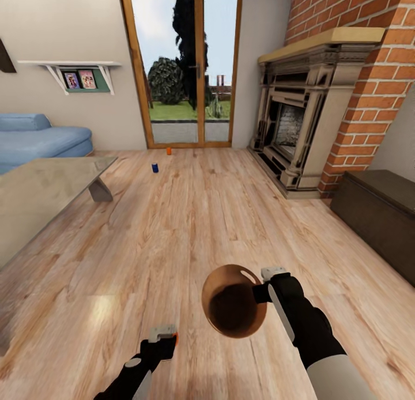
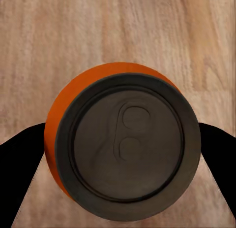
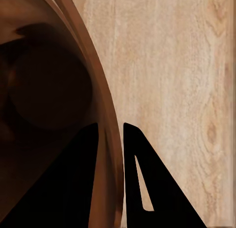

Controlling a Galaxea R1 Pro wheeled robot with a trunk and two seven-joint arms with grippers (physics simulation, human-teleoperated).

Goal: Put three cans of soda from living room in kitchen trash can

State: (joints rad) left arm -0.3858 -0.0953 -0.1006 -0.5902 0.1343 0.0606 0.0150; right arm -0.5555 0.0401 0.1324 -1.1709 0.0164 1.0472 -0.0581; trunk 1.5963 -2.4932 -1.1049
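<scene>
Between our left gripper's [image 2: 123, 154] fingers sits an orange can [image 2: 123, 144], clamped round its sides (light, rigid, slick); our right gripper [image 1: 266, 287] pinches the bin's [image 1: 233, 301] rim above the plank floor [image 1: 190, 227].

Both arms reach forward and low. The left gripper [image 1: 163, 338] is clamped on an orange can [image 2: 123, 144]; the right gripper [image 1: 260, 285], farther forward, pinches the bin's rim [image 3: 109, 139].

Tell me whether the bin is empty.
Empty, it seems: the bin, held at its rim by the right gripper, shows only a bare dark bottom.
</scene>
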